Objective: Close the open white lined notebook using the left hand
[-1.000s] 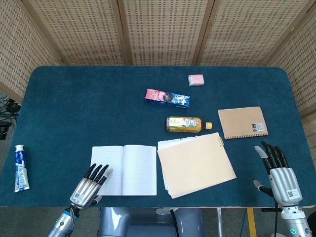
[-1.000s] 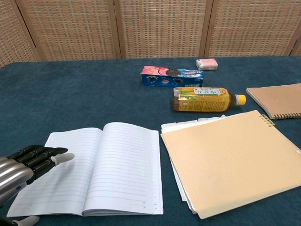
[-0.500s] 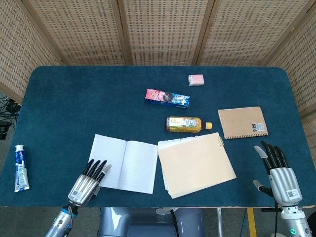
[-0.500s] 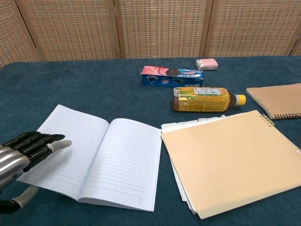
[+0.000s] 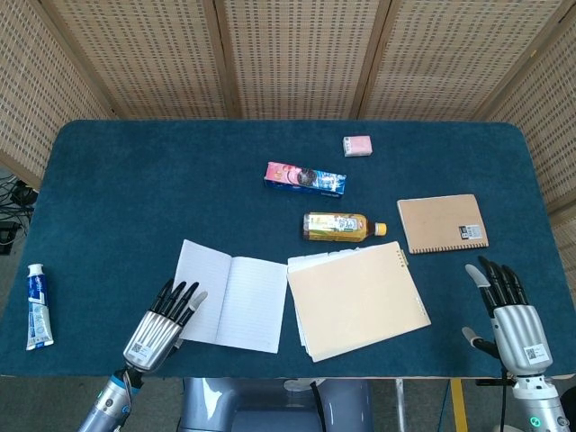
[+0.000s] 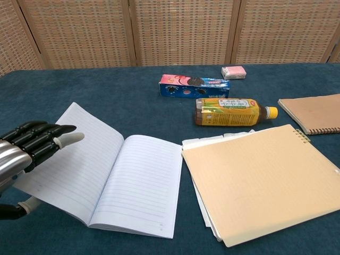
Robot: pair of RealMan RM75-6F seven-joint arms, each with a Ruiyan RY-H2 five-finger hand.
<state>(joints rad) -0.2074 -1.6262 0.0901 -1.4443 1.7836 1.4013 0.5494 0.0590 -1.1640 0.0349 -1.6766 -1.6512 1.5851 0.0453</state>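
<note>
Half-raised page: notebook [image 6: 114, 178] left leaf tilted up so I can fold it over.
Left hand [image 6: 29, 146]: fingers extended together, on top of the leaf.
Right hand [image 5: 510, 310]: spread, idle.

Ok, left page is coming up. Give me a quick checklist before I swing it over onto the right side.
1. Left hand at the raised left page of the white lined notebook: ok, fingers lie against the page.
2. Left page lifted off the table: ok, tilted up, not yet past upright.
3. Right page flat: ok.
4. Landing area free: ok, nothing lies on the right page; the tan pad sits beside its right edge.
5. Thumb under the page: ok.
6. Right hand out of the way: ok, open at the near right edge.
</note>
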